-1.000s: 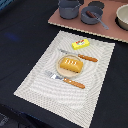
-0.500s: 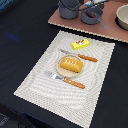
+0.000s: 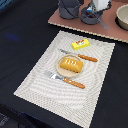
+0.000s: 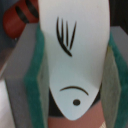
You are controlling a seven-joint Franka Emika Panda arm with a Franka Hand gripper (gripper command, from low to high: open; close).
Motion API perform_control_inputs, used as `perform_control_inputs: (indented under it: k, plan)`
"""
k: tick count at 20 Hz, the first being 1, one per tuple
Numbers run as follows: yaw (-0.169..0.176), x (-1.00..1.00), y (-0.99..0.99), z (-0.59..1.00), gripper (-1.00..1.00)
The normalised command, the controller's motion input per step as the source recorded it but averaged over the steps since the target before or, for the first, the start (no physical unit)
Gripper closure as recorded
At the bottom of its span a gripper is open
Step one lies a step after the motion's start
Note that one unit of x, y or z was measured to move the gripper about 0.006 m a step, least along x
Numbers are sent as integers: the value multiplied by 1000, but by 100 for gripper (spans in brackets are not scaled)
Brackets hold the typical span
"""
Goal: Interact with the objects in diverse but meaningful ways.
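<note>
Little has moved since the earlier frames: the place setting lies as it did, and only the claw has come lower over the grey pan at the far edge.

Claw (image 4: 75,60): in the wrist view a flat white toy fish, with black line markings and a rounded tip, stands between the two green-padded fingers (image 4: 36,85). The pads appear pressed to its edges, so I judge the claw closed narrow on the toy fish. In the exterior view the claw is only a white blur above the small grey pan (image 3: 93,16), on the brown tray at the far side of the table.

Handling, as judgement: the toy fish looks like thin moulded plastic, light, stiff, smooth-faced and likely slippery. Hold it across the broad middle rather than the tapered tip, where it could pivot.

Brown sausage (image 4: 20,17): partly visible behind the toy fish, rounded, likely to roll.

Elsewhere: orange bread loaf (image 3: 70,64) rests on the tan plate (image 3: 60,72), mid placemat (image 3: 35,85). Orange-handled cutlery lies on either side of the plate, the fork (image 3: 66,80) nearer the camera, the knife (image 3: 80,56) beyond. Yellow box (image 3: 80,44) lies beyond the knife.
</note>
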Motion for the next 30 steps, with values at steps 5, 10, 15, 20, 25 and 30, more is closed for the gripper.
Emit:
perform_control_inputs:
  k: [5,10,15,20,25,30]
  plan:
    - [0,111,337,583,-100]
    - [-5,67,251,926,-100]
    - [-44,136,26,1000,-100]
    - [-42,399,-413,646,-100]
    - [-29,465,-786,29,-100]
    - [-1,428,-947,0,-100]
